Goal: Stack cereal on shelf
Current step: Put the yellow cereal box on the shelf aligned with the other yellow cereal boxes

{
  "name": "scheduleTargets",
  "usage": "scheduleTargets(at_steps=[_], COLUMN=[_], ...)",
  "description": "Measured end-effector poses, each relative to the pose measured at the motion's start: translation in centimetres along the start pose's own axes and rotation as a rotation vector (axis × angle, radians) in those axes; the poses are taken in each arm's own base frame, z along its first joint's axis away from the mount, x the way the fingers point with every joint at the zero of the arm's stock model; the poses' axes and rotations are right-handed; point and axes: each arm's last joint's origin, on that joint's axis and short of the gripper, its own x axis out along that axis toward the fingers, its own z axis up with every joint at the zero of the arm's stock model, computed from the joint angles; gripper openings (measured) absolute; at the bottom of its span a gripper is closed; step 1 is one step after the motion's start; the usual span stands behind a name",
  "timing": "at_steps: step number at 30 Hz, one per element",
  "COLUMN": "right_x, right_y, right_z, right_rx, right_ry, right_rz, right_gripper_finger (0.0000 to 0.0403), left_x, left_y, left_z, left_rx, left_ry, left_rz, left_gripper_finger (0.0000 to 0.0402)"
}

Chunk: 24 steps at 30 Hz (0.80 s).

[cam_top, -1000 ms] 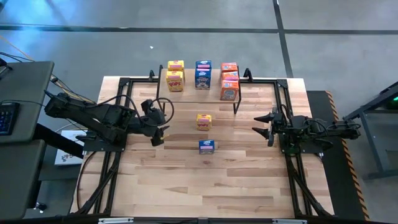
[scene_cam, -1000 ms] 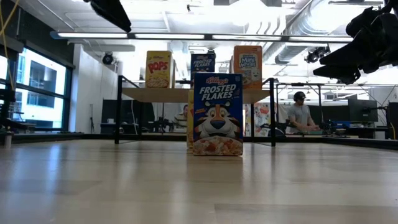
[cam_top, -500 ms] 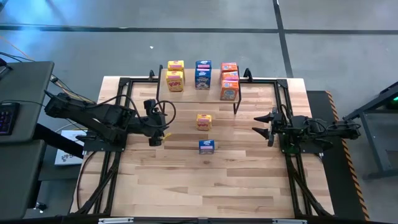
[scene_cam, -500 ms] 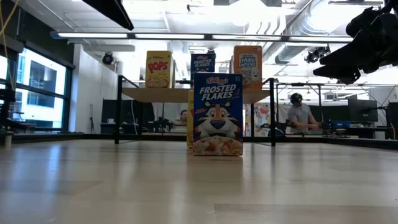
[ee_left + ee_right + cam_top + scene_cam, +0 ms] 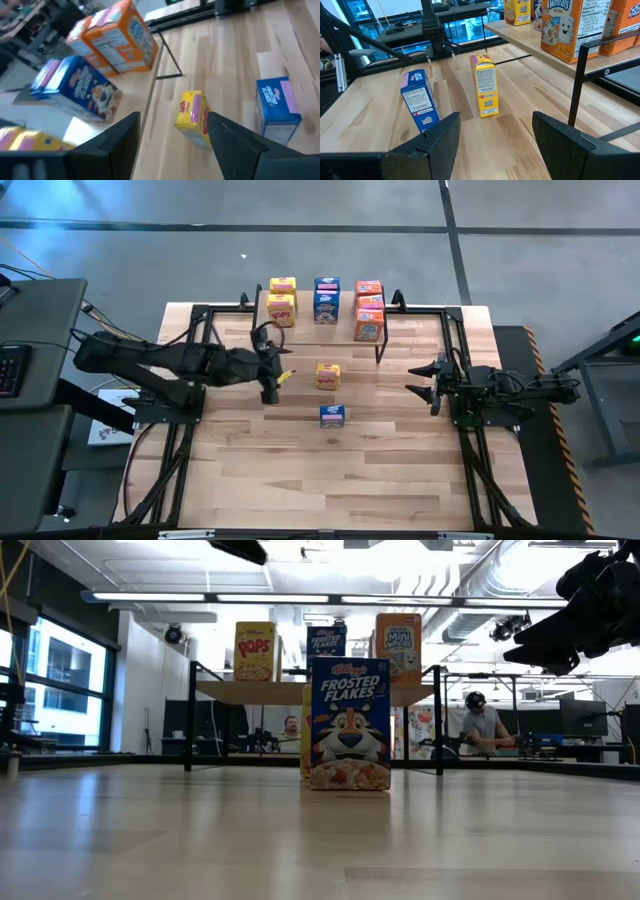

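Note:
The shelf [image 5: 346, 320] stands at the table's far middle and bears several cereal boxes: yellow [image 5: 281, 308], blue [image 5: 326, 305] and orange [image 5: 369, 325]. Two more boxes stand upright on the tabletop in front of it, a yellow one [image 5: 328, 375] [image 5: 192, 116] and, nearer, a blue one [image 5: 333, 415] [image 5: 350, 723]. My left gripper [image 5: 272, 380] [image 5: 172, 150] hovers open just left of the yellow box, above the table and touching nothing. My right gripper [image 5: 420, 383] [image 5: 495, 145] waits open at the table's right, raised, facing both loose boxes.
Black frame rails [image 5: 200, 330] run along the table's left, right and far sides. The shelf's thin black legs [image 5: 378, 350] stand close behind the yellow box. Bare wood [image 5: 330, 480] stretches toward the near edge. People sit in the room beyond the table [image 5: 484, 720].
My left gripper has swung toward the table's right and a little toward the far edge, closing on the loose yellow box, and its wrist has rolled. It stays open. The boxes and my right arm have kept still.

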Motion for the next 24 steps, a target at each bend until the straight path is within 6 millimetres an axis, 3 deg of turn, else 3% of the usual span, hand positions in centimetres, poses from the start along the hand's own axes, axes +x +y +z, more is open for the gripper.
scheduleTargets(at_steps=[8,24], right_x=[0.0,0.0], right_y=[0.0,0.0], right_z=[0.0,-0.1], right_rx=[-0.002,-0.003], right_ry=[0.005,0.009], right_rz=[-0.001,-0.002], right_gripper_finger=[0.0240,0.0240], left_x=[3.1,7.6], left_y=[0.3,-1.4], left_z=[-0.2,0.0], left_rx=[0.080,0.158], left_ry=[0.024,-0.003], left_rz=[-0.083,-0.125], left_gripper_finger=[0.0221,0.0221])
